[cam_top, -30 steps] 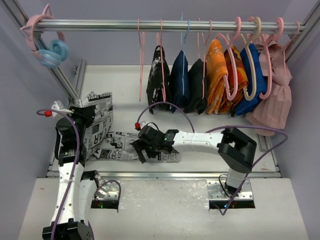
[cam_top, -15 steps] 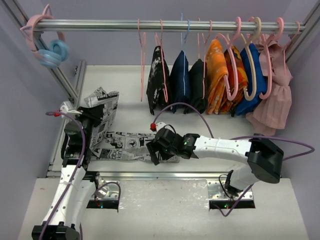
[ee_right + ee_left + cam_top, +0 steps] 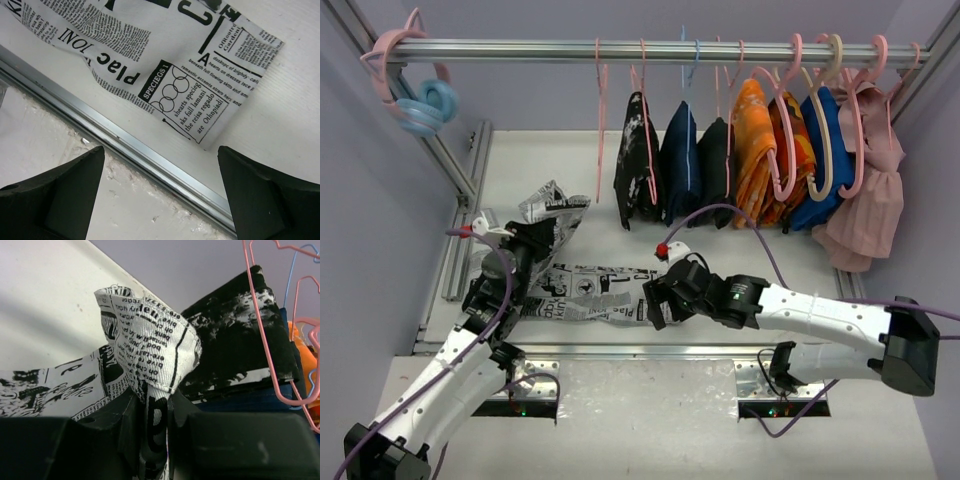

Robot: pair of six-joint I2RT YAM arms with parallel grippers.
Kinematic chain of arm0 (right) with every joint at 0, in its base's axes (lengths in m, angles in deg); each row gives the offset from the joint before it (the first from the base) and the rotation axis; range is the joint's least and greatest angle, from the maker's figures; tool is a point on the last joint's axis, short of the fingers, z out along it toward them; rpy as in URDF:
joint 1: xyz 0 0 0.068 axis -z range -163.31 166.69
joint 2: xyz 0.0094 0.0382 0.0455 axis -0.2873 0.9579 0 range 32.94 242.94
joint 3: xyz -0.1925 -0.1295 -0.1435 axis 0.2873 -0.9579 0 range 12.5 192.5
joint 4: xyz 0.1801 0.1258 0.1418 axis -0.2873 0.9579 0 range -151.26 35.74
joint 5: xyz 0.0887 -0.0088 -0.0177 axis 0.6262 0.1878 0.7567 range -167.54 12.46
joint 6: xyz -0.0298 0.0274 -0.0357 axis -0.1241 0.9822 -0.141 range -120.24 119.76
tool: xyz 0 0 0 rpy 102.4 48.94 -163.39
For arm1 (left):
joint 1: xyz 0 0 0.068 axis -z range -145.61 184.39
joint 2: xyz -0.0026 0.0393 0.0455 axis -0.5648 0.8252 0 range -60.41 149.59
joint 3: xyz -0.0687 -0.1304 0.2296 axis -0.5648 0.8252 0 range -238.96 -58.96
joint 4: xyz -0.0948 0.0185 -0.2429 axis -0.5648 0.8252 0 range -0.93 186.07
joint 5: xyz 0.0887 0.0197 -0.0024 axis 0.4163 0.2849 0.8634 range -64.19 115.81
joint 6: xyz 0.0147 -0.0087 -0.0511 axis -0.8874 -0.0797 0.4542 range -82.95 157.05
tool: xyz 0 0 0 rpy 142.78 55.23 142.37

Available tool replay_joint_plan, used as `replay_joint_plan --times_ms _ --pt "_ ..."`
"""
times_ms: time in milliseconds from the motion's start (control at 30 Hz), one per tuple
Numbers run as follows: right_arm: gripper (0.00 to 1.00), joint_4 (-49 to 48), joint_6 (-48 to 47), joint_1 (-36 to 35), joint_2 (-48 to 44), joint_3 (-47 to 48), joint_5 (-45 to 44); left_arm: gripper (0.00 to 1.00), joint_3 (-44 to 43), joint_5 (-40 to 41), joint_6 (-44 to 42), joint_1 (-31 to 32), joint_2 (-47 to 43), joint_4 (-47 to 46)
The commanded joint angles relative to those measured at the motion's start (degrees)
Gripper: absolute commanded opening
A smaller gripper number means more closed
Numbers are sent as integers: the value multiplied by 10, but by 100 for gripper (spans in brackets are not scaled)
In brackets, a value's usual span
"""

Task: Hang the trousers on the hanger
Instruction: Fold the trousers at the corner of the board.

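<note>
Left wrist view: the left gripper [image 3: 156,412] clamps a bunched fold of the trousers [image 3: 150,347], lifted off the table [image 3: 45,300]; the right gripper [image 3: 160,195] hangs wide open, empty, above their flat leg end; likely step, gathering the cloth; next comes a second grip before reaching the hanger [image 3: 601,120].

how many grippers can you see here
2. The left gripper is at the left, shut on a raised end of the trousers; the right gripper is open over their other end.
</note>
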Motion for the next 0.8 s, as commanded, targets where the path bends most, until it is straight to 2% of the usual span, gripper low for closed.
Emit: replay_joint_plan --times_ms 0,167,233,333,600,667,767 --pt "94 20 10 7 -38 -13 -32 0 -5 28 35 48 4 -112" --pt "94 23 19 15 -53 -35 -32 0 2 67 23 127 48 -176" --pt "94 23 25 16 -50 -41 -31 0 13 118 22 188 80 -216" --pt "94 15 27 17 -41 -48 -30 0 25 182 26 246 101 -234" --pt "94 7 34 45 -79 -79 -26 1 33 283 1 371 196 -327" --pt "94 7 34 61 -91 -90 -16 9 25 303 -3 397 223 -345" --pt "94 6 36 90 -101 -108 6 44 11 316 -16 434 261 -373"
